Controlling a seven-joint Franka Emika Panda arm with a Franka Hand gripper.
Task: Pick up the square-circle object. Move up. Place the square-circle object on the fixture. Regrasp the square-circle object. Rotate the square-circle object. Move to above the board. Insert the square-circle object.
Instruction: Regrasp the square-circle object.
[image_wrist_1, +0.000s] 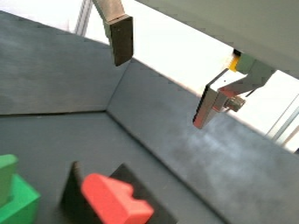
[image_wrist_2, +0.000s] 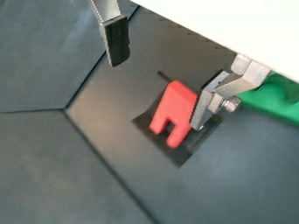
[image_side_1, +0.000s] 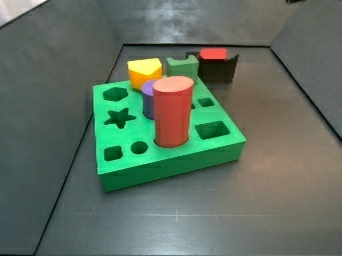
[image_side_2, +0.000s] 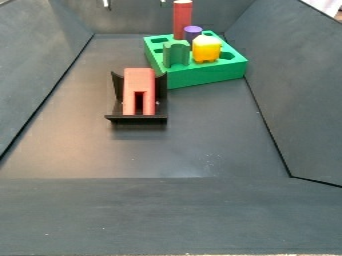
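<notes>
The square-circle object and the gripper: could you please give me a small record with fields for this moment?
gripper: open, holding nothing, over the fixture
square-circle object: red, lying on the fixture, not held
fixture: on the floor, apart from the board
board: green, carries a red cylinder and a yellow piece
insertion: not yet done
</notes>
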